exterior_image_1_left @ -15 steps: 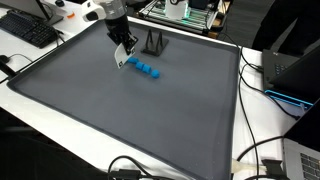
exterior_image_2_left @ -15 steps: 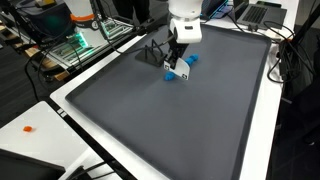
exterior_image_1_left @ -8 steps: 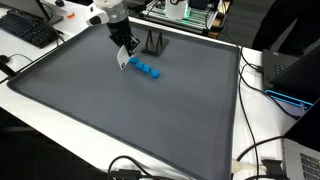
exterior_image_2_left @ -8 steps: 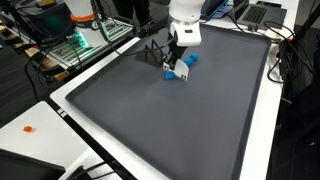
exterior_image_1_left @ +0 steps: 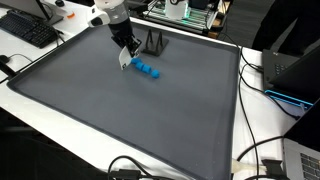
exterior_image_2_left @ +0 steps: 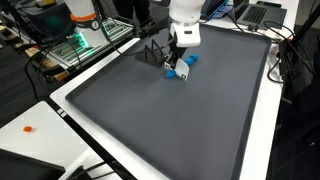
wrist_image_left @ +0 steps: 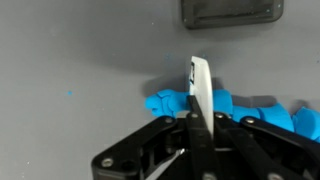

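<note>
My gripper (exterior_image_1_left: 124,56) is shut on a thin white flat piece (wrist_image_left: 199,88) that sticks out edge-on between the jaws. It hovers just over the end of a row of blue blocks (exterior_image_1_left: 147,70) lying on the dark grey mat (exterior_image_1_left: 120,120). In the wrist view the blue blocks (wrist_image_left: 250,106) lie right behind the white piece, and my gripper (wrist_image_left: 200,120) hides part of them. In both exterior views the white piece (exterior_image_2_left: 170,72) hangs at the gripper's tip (exterior_image_2_left: 176,62), next to the blue blocks (exterior_image_2_left: 187,60). I cannot tell whether it touches them.
A small black stand (exterior_image_1_left: 153,42) sits on the mat behind the blocks; it also shows in the wrist view (wrist_image_left: 230,12). A keyboard (exterior_image_1_left: 28,28), cables (exterior_image_1_left: 262,80) and lab equipment (exterior_image_2_left: 70,40) lie around the mat's white border.
</note>
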`<action>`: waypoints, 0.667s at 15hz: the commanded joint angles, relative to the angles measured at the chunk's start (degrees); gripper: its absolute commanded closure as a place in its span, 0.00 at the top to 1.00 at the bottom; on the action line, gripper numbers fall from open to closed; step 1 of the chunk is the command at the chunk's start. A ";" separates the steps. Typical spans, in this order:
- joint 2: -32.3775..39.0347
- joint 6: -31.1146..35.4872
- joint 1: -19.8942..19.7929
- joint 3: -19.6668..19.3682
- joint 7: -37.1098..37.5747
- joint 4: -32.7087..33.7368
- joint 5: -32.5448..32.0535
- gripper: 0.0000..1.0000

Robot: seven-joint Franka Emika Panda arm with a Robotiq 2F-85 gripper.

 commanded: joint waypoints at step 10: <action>1.63 0.62 -1.54 2.20 -1.92 -1.73 5.08 0.01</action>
